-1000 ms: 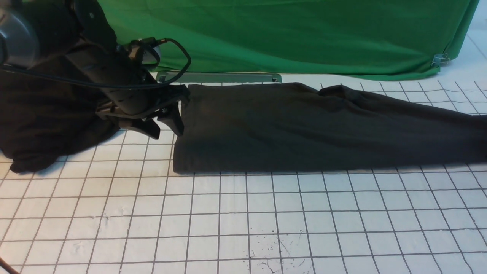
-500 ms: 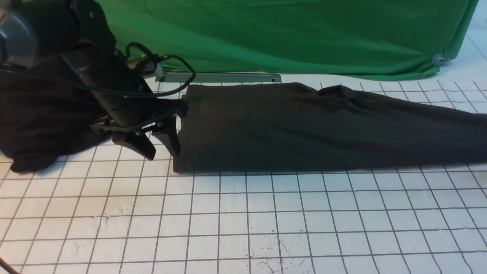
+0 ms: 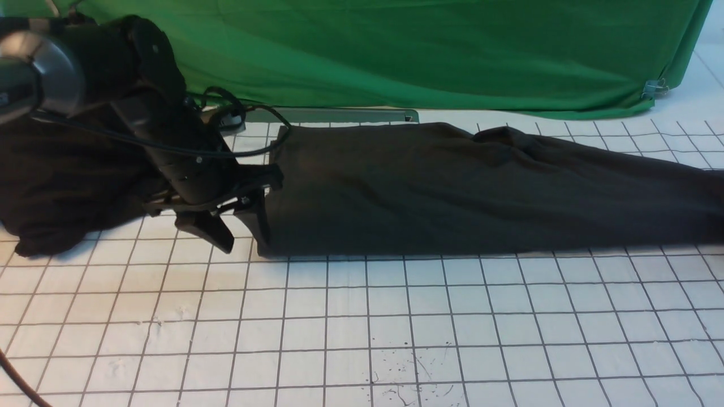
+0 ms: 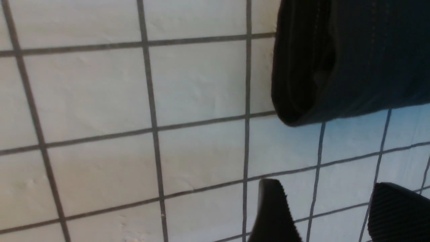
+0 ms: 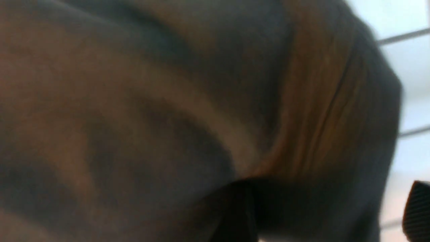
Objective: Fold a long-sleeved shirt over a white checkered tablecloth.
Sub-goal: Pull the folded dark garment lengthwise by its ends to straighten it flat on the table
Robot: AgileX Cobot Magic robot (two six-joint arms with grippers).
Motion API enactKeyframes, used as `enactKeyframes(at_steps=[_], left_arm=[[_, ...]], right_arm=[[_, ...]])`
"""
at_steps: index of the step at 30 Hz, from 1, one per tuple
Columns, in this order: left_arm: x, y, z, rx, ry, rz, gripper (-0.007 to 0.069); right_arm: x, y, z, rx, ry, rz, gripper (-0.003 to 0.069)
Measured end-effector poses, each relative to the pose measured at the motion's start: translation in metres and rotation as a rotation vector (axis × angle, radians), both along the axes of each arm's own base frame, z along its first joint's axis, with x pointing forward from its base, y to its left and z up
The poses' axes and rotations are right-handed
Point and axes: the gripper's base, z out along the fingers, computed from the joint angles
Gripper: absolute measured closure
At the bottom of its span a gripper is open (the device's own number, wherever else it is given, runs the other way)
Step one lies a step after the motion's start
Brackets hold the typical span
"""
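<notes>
The long-sleeved shirt (image 3: pixel 452 192) lies as a long dark grey band across the white checkered tablecloth (image 3: pixel 396 316), running off the right edge. My left gripper (image 3: pixel 243 244) stands open at the shirt's left end, one finger near the folded edge, nothing between its fingers. In the left wrist view the shirt's folded corner (image 4: pixel 349 60) lies a little way off from the open left gripper (image 4: pixel 336 215), with bare tablecloth (image 4: pixel 100 101) between. In the right wrist view the right gripper (image 5: pixel 329 215) has its fingers wide apart, with blurred shirt fabric (image 5: pixel 168 101) very close between them.
A deeper-black garment (image 3: pixel 56 181) is heaped at the far left behind my left arm. A green cloth (image 3: pixel 396 51) hangs along the back, with a metal strip (image 3: pixel 328 116) at its foot and a clip (image 3: pixel 653 89) at the right.
My left gripper has come down and toward the near side along the shirt's left end, staying open. The shirt has not moved.
</notes>
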Motion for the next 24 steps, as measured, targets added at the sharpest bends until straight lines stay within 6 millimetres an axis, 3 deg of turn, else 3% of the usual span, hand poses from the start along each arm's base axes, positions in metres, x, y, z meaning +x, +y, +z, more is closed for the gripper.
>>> enactKeyframes(at_steps=[4, 9, 11, 13, 24], left_arm=[[0.001, -0.009, -0.003, -0.001, -0.016, -0.012, 0.0215], [-0.001, -0.026, -0.003, -0.004, -0.041, -0.048, 0.0165], [-0.003, -0.03, -0.003, -0.005, -0.042, -0.058, 0.0146], [-0.002, -0.03, -0.003, -0.004, -0.043, -0.057, 0.014], [0.0, -0.029, -0.009, 0.02, -0.046, -0.059, 0.0137]], right_arm=[[0.002, 0.0, -0.005, 0.003, -0.002, 0.008, 0.011], [0.002, 0.002, -0.006, 0.021, -0.005, 0.026, 0.0373], [0.002, 0.004, -0.006, 0.026, -0.002, 0.031, 0.0561], [0.002, 0.004, -0.006, 0.024, -0.001, 0.034, 0.0615], [0.002, 0.004, -0.006, 0.023, 0.0, 0.035, 0.0636]])
